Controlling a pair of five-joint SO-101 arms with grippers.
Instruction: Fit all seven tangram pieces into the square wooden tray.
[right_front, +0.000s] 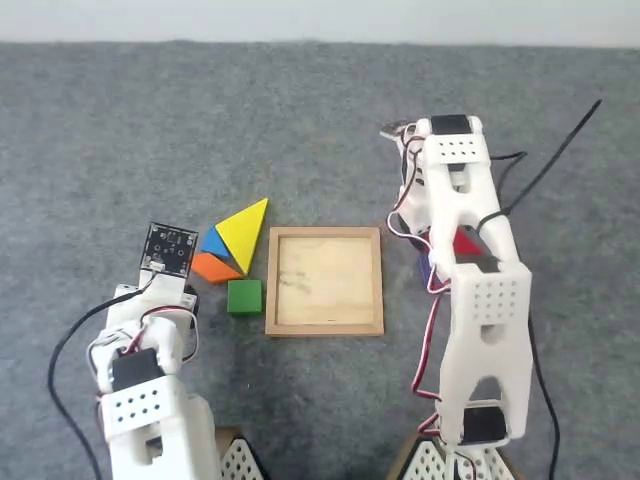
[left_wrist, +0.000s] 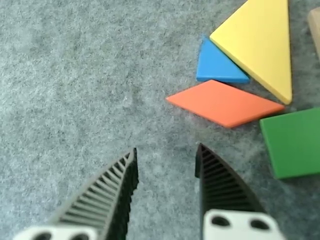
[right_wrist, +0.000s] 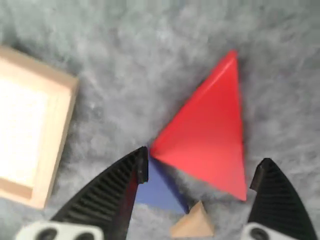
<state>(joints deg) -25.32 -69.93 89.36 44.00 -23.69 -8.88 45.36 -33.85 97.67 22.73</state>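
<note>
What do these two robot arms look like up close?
The left arm and right arm are white plastic shells dotted with small round holes. Black, red and white cables loop along them. Their fingers are black, pointed and ridged.

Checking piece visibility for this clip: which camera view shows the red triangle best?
The right wrist view: the red triangle lies close, all three corners visible. In the high view the right arm covers all but a sliver. The left wrist view faces the orange parallelogram and its neighbours.
</note>
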